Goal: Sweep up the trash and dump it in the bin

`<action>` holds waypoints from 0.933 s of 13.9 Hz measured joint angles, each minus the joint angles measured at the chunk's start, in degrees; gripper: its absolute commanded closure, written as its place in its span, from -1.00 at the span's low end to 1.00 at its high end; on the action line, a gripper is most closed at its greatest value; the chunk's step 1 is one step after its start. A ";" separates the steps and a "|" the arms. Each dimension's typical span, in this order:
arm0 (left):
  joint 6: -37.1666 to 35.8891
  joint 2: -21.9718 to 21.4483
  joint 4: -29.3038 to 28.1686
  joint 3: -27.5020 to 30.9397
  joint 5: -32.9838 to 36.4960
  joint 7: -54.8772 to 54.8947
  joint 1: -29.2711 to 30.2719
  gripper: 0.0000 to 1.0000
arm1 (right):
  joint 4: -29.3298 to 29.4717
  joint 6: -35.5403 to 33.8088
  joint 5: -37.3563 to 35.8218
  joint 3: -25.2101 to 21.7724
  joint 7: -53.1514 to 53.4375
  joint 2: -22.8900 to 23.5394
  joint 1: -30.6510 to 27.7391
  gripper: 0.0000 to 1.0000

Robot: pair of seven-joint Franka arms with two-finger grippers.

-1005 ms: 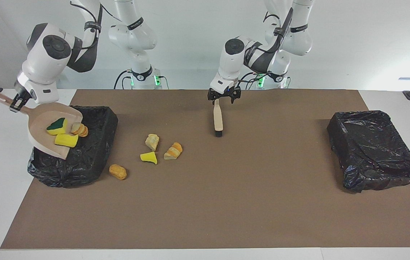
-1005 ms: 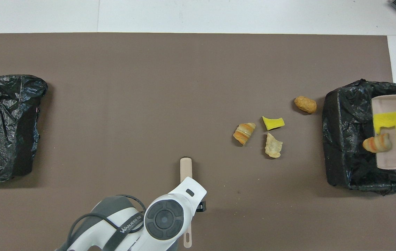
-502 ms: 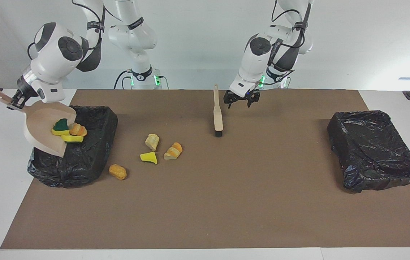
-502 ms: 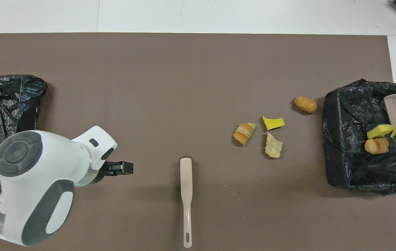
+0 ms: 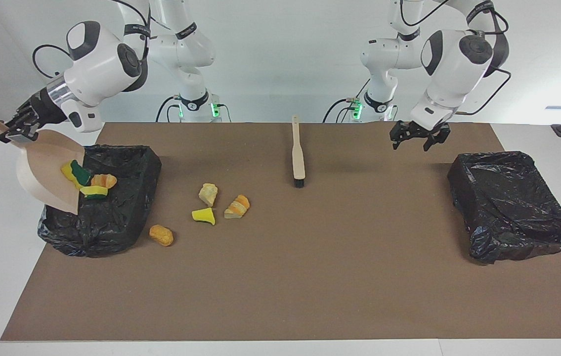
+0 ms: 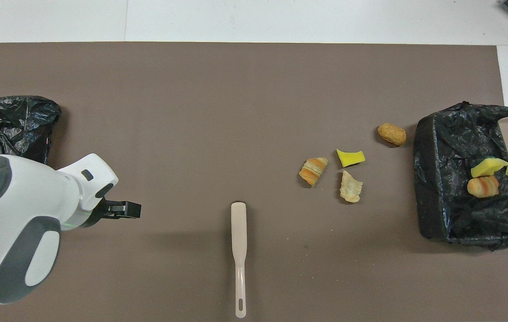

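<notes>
– Right gripper is pinched tight on the handle of the dustpan, which it holds tipped steeply over the black-lined bin. Call twelve o'clock straight away from the robots: that bin sits at three o'clock on the mat.

– And the left gripper?

– Fingers spread, holding nothing, moving left over the mat at about eight o'clock. The brush lies flat at six o'clock, untouched.

– Where's the trash?

– Split. A green-backed yellow sponge, a flat yellow wedge and a striped orange lump are at the pan's mouth, over the bin. Four more lie on the mat between the centre and the bin: a tan lump, a yellow wedge, a banded orange piece and a tan nugget, the last nearest the bin.

– What might go wrong?

– The pan hangs over the bin's three o'clock rim, so a light sponge could bounce off the crumpled liner and land outside. The rough green pad may cling to the pan. A thin handle could also twist in the grip.
</notes>
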 measured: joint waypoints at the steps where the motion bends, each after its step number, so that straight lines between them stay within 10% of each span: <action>1: -2.68 0.76 2.58 0.01 0.97 0.76 0.84 -1.00 | 0.00 0.00 -0.88 0.14 0.00 -0.11 0.68 1.00; 7: -9.91 6.71 16.38 0.02 2.93 1.17 1.66 -1.00 | 0.44 0.19 -1.23 0.44 -2.79 -0.89 2.14 1.00; 13: -11.40 4.88 23.83 0.85 2.60 4.30 4.54 -1.00 | 2.26 -0.22 15.64 0.47 -5.92 -1.69 2.14 1.00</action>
